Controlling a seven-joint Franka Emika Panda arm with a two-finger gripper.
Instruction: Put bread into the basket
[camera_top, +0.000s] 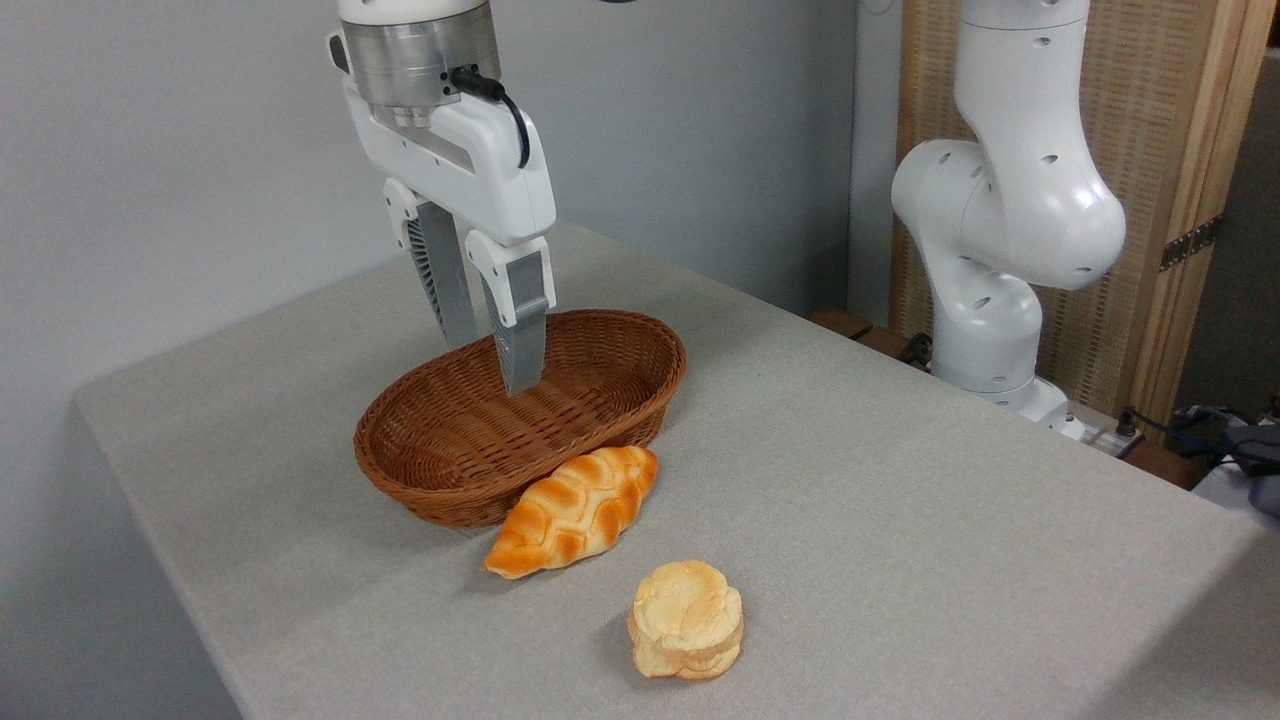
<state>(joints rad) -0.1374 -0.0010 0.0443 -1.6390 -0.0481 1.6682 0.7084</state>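
Note:
The bread (687, 619), a small round pale-yellow bun with flaky layers, lies on the grey table near the bottom of the view. The oval brown wicker basket (440, 460) stands behind it to the left, with nothing inside that I can see. My gripper (492, 365) hangs above the basket's middle, fingers pointing down. Its grey fingers (522, 325) stand wide apart with nothing between them. The bun is well clear of the gripper, down and to the right.
A longer orange-brown braided loaf (572, 511) leans against the basket's front wall, between basket and bun. The arm's white base (1000, 250) rises at the table's back right. The grey table (900, 500) stretches bare to the right; it runs on out of view below the bun.

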